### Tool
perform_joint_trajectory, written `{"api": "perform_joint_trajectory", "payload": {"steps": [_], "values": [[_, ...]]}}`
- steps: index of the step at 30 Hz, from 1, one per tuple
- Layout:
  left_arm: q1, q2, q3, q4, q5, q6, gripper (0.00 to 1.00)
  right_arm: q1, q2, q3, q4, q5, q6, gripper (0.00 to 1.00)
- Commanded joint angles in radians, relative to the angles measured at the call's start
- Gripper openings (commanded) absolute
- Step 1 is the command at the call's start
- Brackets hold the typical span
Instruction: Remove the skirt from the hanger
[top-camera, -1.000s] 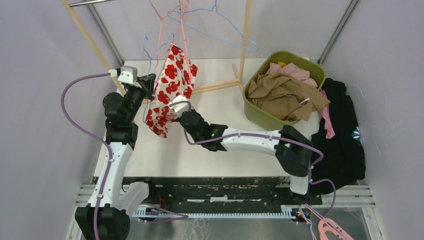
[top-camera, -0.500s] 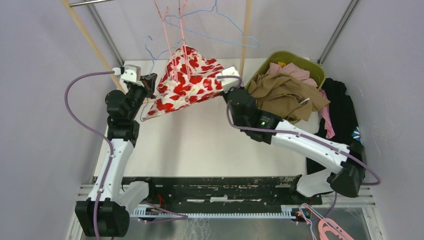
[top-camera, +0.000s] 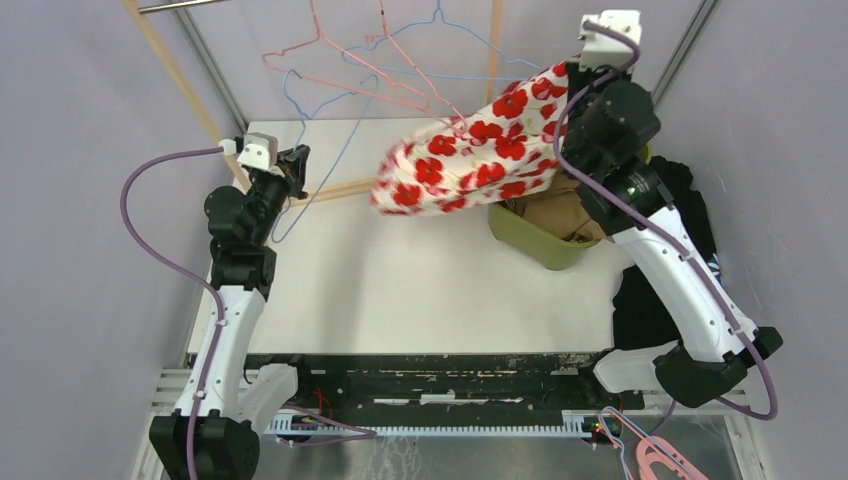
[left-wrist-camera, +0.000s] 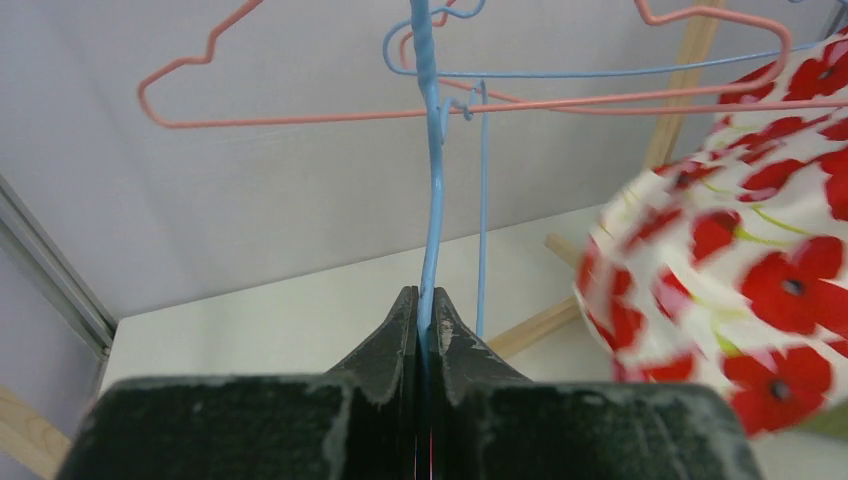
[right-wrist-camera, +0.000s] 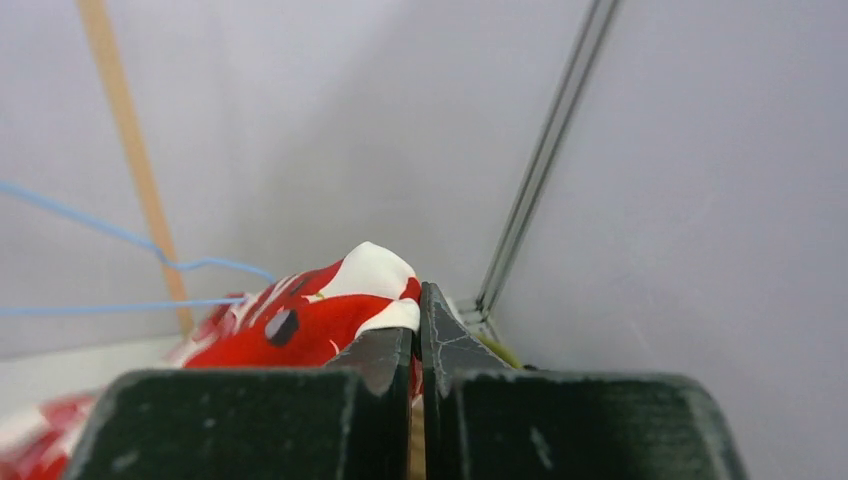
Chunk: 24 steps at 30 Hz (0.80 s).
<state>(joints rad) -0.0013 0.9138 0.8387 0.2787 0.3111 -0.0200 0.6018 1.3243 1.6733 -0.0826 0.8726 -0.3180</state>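
— Two grippers at work? Starting from the left?
— Far left: left gripper (left-wrist-camera: 424, 312), clamped tight on the wire of a blue hanger (left-wrist-camera: 434, 200), with nothing but that wire between the closed jaws. Sits well up beside the wooden rack (top-camera: 172, 70), over the left back part of the table (top-camera: 400, 290).
— And moving right?
— Overhead, a pink hanger (left-wrist-camera: 300, 119), crossing the blue one up near the top of the rack. Runs rightward and meets the skirt (top-camera: 470, 160) at its upper edge. Cannot tell whether hooked through the cloth or only touching it.
— Where exactly, the skirt?
— Up in the air, right of centre. White with red flowers, stretched on a slant: low loose end above the table, high end at the right gripper (right-wrist-camera: 416, 312). Hangs partly in front of the green bin (top-camera: 525, 238) full of clothes.
— What sort of grip there?
— Pinched closed on a fold of the flowered cloth, lifted high near the back right corner. Farther right, dark clothes (top-camera: 690, 210) heaped just beside the bin.
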Motion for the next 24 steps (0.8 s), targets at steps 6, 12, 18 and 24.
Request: {"api": "perform_joint_trajectory", "payload": {"steps": [6, 12, 18, 24], "values": [[0.003, -0.06, 0.023, 0.015, -0.038, 0.087, 0.03, -0.119, 0.07, 0.228, 0.132, -0.033, -0.162, 0.01], [0.002, -0.074, 0.015, 0.008, -0.03, 0.081, 0.03, -0.212, 0.147, 0.32, 0.157, -0.079, -0.196, 0.01], [0.003, -0.087, 0.002, -0.009, -0.035, 0.087, 0.03, -0.313, 0.252, 0.504, 0.106, -0.13, -0.074, 0.01], [0.003, -0.067, 0.022, -0.015, -0.037, 0.094, 0.03, -0.347, 0.391, 0.71, 0.075, -0.168, 0.025, 0.01]]}}
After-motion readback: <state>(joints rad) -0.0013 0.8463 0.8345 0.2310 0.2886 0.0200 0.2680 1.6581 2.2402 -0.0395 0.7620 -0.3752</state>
